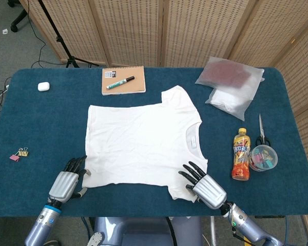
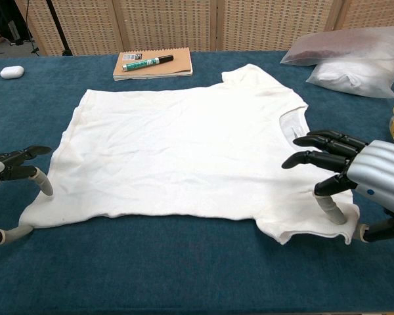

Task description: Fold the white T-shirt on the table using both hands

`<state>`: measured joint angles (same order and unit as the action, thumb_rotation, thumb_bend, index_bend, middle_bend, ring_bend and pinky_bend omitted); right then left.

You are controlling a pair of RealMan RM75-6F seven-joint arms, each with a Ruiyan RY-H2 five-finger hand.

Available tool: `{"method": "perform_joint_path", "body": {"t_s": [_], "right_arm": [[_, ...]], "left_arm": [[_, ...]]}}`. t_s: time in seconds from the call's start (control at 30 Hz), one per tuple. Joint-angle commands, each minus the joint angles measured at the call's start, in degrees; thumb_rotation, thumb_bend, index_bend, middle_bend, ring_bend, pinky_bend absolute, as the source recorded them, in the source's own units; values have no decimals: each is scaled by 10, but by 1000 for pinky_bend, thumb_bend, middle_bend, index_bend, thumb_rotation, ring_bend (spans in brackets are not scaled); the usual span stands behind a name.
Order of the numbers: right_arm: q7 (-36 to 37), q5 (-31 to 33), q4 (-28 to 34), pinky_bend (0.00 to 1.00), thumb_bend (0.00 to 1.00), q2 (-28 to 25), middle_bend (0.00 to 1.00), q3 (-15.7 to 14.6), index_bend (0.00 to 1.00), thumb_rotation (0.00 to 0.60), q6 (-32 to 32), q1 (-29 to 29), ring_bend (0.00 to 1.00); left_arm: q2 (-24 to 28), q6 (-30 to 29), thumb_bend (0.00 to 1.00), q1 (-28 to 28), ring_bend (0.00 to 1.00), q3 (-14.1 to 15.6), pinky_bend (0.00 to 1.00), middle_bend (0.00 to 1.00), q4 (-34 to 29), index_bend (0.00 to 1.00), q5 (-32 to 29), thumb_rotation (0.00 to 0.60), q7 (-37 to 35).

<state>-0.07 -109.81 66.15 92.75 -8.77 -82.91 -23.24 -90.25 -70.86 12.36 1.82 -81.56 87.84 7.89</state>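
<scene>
White T-shirt [image 1: 143, 141] lies flat at table [image 1: 36, 128] centre, long axis left-right, collar pointing right. Its neck label is unreadable. Left hand [image 1: 68, 183] and right hand [image 1: 204, 186] rest at its near corners, fingers spread, gripping nothing.

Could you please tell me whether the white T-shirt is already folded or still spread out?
Spread out: the white T-shirt lies flat in one layer, both sleeves showing, no fold visible.

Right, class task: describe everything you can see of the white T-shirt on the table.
The white T-shirt is plain, thin-looking fabric, lightly creased, lying spread flat on the blue table with its neckline towards the bottle side. One short sleeve points at the notebook side. The left hand is at the near hem corner; the right hand rests over the near sleeve, fingers spread.
</scene>
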Motion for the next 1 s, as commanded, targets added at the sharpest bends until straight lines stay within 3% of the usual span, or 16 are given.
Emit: {"method": "perform_joint_path", "body": {"t_s": [0.03, 0.17, 0.43, 0.67, 1.0], "right_arm": [[0, 0, 0, 0, 827, 0, 192, 0, 696, 600, 0, 0, 0], [2, 1, 1, 0, 827, -1, 192, 0, 696, 600, -1, 0, 0], [0, 5, -3, 0, 852, -2, 195, 4, 696, 600, -2, 0, 0], [9, 6, -1, 0, 852, -4, 196, 3, 696, 600, 0, -1, 0], [12, -1, 3, 0, 852, -8, 196, -5, 696, 600, -1, -2, 0]], "left_arm": [[-4, 1, 319, 2, 0, 0, 0, 0, 1, 402, -2, 600, 5], [-5, 1, 343, 3, 0, 1, 0, 0, 0, 422, -6, 600, 7], [-7, 5, 394, 6, 0, -4, 0, 0, 0, 558, -22, 600, 14], [-4, 10, 532, 9, 0, -5, 0, 0, -8, 614, -31, 600, 8], [12, 9, 553, 13, 0, 5, 0, 0, -16, 724, -18, 600, -30]]}}
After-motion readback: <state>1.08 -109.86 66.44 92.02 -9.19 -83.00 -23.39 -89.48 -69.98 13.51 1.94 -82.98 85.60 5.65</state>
